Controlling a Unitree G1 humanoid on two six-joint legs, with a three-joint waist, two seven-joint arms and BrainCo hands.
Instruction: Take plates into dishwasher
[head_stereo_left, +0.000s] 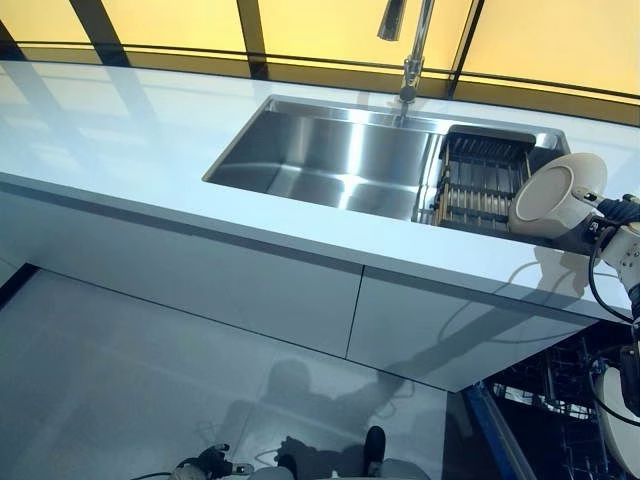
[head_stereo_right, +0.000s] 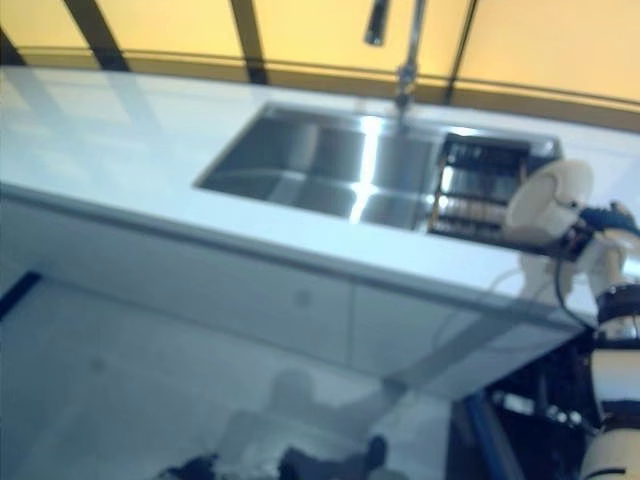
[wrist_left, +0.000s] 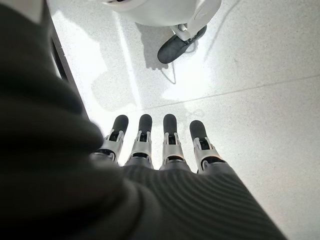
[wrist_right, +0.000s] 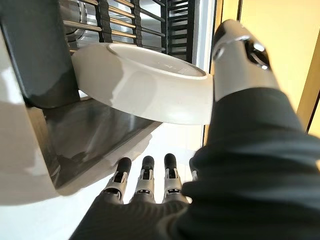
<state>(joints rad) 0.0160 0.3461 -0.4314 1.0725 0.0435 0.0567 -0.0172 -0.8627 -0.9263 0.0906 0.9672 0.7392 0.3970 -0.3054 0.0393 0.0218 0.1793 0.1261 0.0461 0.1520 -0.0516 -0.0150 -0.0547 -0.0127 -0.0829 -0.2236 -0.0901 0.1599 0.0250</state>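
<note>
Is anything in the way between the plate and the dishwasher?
Nothing visible blocks it. The right hand reaches for the white plate at the sink's right end beside the sink rack; the open dishwasher lies below.

Silver-grey fingers (wrist_left: 142, 145) tipped in dark rounded pads, set in a neat row. Backs of left hand (wrist_left: 165, 185) and right hand (wrist_right: 150, 210) wrapped in dark ribbed covers, finely grooved. Thumb (wrist_right: 240, 60) silver and glossy above its dark sleeve.

Sink (head_stereo_left: 330, 160) sunk in counter (head_stereo_left: 120, 130) — rack (head_stereo_left: 483, 180) in its right end, faucet (head_stereo_left: 408, 40) behind, plate (head_stereo_left: 556, 195) just right of rack.
</note>
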